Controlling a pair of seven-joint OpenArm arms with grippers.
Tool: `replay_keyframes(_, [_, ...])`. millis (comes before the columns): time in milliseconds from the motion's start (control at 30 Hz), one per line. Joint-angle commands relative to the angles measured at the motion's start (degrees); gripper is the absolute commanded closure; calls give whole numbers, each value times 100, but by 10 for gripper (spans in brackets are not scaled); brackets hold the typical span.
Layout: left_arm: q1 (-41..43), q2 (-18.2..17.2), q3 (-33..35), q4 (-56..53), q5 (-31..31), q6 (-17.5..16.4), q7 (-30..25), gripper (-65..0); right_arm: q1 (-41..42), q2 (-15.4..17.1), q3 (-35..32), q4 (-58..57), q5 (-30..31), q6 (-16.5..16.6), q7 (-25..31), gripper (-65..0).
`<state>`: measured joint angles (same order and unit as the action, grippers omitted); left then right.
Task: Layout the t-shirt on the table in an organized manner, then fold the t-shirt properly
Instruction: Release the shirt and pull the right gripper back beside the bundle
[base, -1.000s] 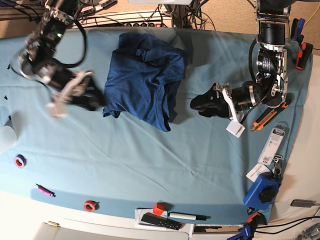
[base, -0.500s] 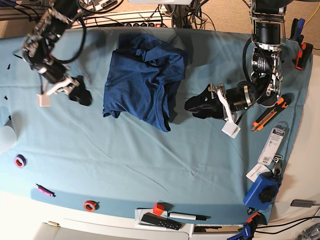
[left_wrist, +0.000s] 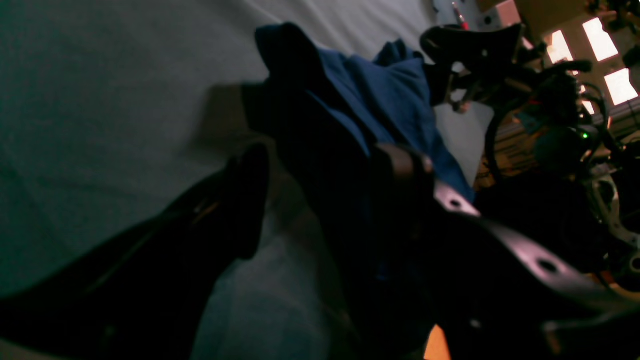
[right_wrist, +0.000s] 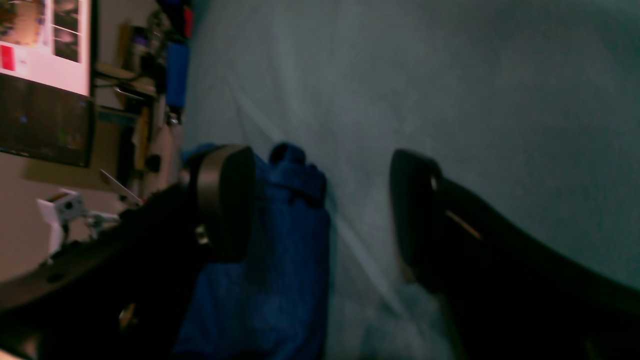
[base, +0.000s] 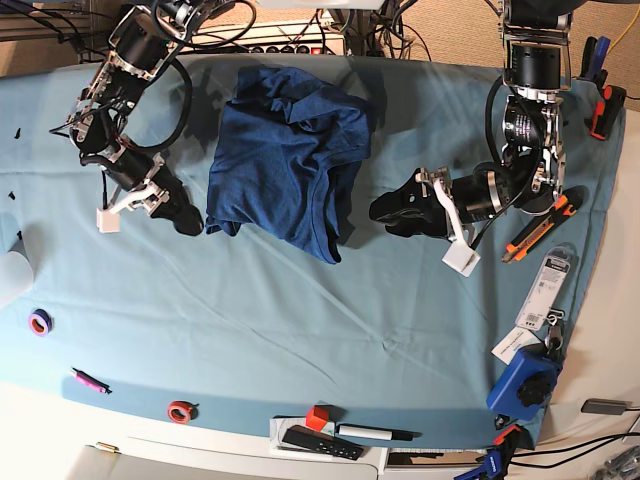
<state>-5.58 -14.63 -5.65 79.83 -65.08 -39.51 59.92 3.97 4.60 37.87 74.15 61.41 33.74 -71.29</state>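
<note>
Base view, t-shirt: the navy t-shirt (base: 288, 160) lies bunched and creased on the far middle of the table (base: 300, 320) — not spread flat.
Base view, right claw: the right claw (base: 185, 215) hovers well above the table at the shirt's near left corner, just beside the cloth, jaws parted and holding nothing.
Base view, left claw: the left claw (base: 385, 212) hovers well above the table on the shirt's other side, near its edge, jaws apart and empty.
Left wrist view: two dark fingers (left_wrist: 250, 200) stand spread, the t-shirt (left_wrist: 360, 100) heaped beyond them; whether the far finger touches the cloth I cannot tell.
Right wrist view: jaws wide — the blue t-shirt (right_wrist: 280, 260) lies behind the left-hand finger (right_wrist: 225, 200), bare teal table (right_wrist: 450, 75) between the two.
</note>
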Motion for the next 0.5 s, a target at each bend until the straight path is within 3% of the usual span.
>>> replay_keyframes(0, [-107,-26,-11,92,-155,-49,-105,-308,50,-22,-7,-72,24,-37,-26,-415])
replay_keyframes(133, [-107,-28,-11,92,-155,-49,-105,-308,48,-68,-129,-404,26,-35,-13,-415])
replay_keyframes(467, [-107,-31,-11,92,-140,-49,-103,-308,81,-66,-1220,-472,-203,-39,-199,-415])
